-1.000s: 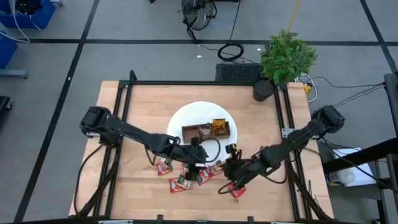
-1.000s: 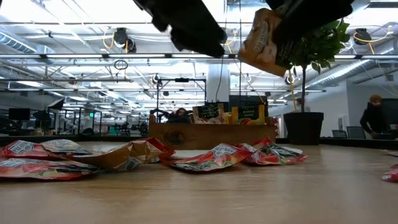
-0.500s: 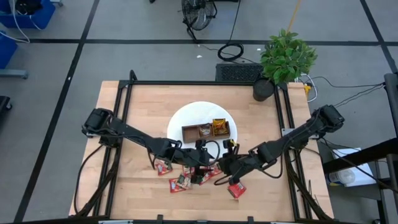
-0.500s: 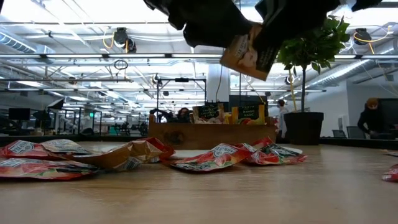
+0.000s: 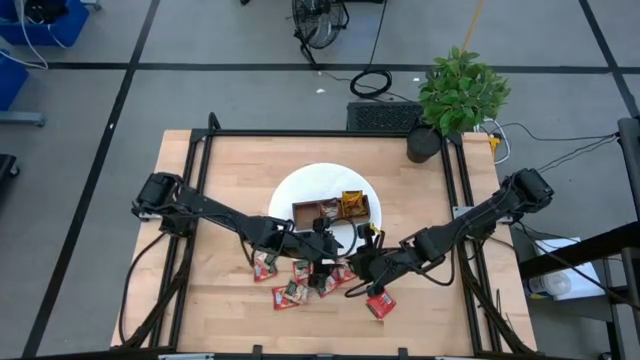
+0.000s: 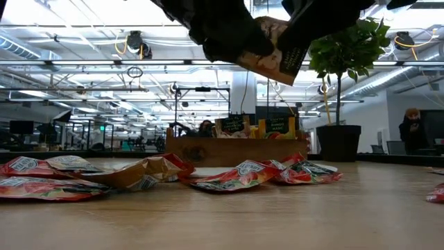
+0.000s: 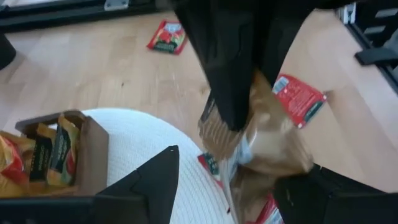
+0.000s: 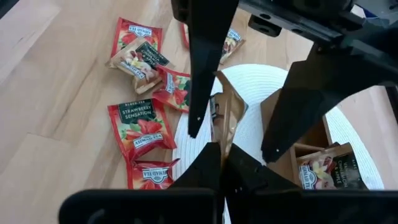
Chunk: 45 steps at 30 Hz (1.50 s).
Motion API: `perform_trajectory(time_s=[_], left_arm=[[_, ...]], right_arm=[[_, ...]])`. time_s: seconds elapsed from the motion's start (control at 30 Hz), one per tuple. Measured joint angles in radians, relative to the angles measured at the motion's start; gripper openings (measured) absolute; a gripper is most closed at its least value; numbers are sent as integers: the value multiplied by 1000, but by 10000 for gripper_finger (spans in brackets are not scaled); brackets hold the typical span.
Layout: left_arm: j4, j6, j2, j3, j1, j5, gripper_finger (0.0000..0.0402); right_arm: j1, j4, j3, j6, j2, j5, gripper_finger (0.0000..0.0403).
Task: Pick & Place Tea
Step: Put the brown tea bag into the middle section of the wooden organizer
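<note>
Tan tea sachet [image 8: 225,118], held in the air above the edge of the white round mat [image 5: 300,190], just in front of the wooden tray [image 5: 332,210]. The right gripper [image 8: 219,155] has its fingers clamped on one edge of the sachet; the left gripper [image 7: 233,180] has its fingers spread wide, one on each side of the same sachet, and whether they touch it cannot be told. In the low view the sachet [image 6: 272,55] hangs tilted between the two dark grippers, above the table [image 5: 220,170]. Further red sachets [image 8: 138,124] lie flat on the table beside the mat, one red sachet [image 5: 378,305] lying apart near the front edge. The tray holds yellow sachets [image 5: 353,204] upright in its right compartment. A potted plant [image 5: 458,92] stands at the table's far right corner
</note>
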Motion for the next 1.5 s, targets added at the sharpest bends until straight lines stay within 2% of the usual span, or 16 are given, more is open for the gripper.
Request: perform_trajectory(time_s=[0.1,0.17,0.27,0.3,0.5,0.73,0.83,0.93,1.03,1.13,1.23,1.33,1.5], left_arm=[[-21,24,0,0,-2,0,194],[-24,44,0,0,-8,0,142],[-25,83,0,0,-13,17,38],[-23,86,0,0,-13,23,26],[-25,101,0,0,-16,-2,25],[-72,122,-25,2,-35,-93,25],[-90,123,-37,2,-38,-131,25],[-152,101,-46,0,-38,-176,25],[-128,103,-47,0,-36,-192,25],[-33,170,-47,0,-41,-187,25],[88,231,-47,-3,-40,-187,25],[287,308,-47,-56,-25,-170,25],[804,343,-46,-242,38,46,25]], right_arm=[[0,2,0,0,0,0,0],[0,5,0,-1,0,0,1],[0,7,0,-1,0,1,6],[0,7,0,-1,0,0,8],[1,-18,1,13,0,3,7],[5,-171,7,160,-12,44,3],[16,-269,-3,197,-11,20,3],[17,-292,0,257,-18,9,1],[16,-332,0,313,-27,29,1],[16,-317,-2,324,-23,37,3],[17,-310,-6,315,-27,93,1],[22,-291,-60,326,-27,184,1],[30,-176,-214,376,-48,357,1]])
